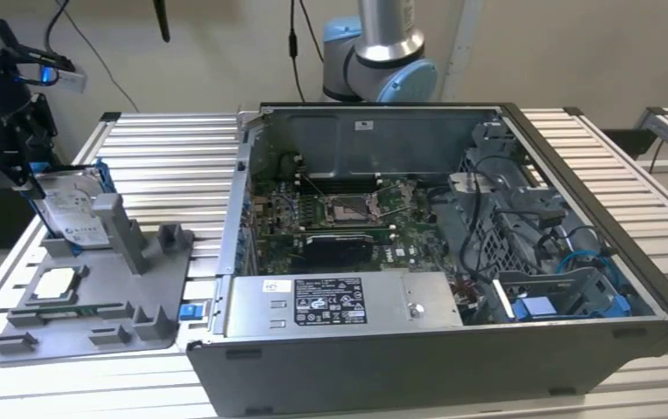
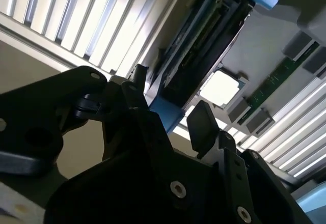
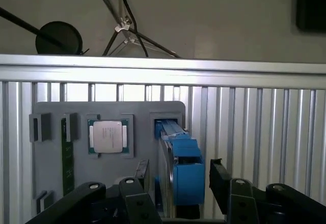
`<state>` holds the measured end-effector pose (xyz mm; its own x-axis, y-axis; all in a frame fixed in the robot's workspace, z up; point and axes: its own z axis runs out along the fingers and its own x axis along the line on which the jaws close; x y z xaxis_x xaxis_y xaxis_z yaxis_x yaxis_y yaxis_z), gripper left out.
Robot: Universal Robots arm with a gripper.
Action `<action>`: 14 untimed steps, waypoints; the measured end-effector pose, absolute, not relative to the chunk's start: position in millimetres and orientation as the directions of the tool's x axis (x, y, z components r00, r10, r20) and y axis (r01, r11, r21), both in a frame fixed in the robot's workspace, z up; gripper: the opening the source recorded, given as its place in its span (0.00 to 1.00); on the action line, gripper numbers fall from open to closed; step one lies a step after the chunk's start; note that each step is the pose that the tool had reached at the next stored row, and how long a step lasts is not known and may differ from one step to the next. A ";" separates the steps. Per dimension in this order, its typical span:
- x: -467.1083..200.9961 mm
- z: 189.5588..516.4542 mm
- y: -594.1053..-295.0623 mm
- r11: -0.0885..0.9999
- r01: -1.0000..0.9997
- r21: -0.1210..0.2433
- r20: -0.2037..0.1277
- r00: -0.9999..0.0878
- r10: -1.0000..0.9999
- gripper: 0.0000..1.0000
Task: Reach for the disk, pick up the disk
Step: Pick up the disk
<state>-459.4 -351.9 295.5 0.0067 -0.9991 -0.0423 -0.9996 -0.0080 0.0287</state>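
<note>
The disk [image 1: 72,209] is a flat silver rectangle with a white printed label on its broad face, and a blue carrier [image 1: 103,175] runs along its edges. It stands upright on one narrow edge, seated in a slot of the grey tray [image 1: 159,271]. The slot is at the tray's far corner, on the exterior view's left, just beside the tray's tall grey post. In the first wrist view the disk [image 3: 186,170] shows edge-on, a thin slab capped in blue rising out of the tray's slot.
</note>
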 end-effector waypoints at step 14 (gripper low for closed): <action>-459.4 269.8 -349.2 -0.007 -1.000 0.029 -0.042 0.006 -0.999 1.00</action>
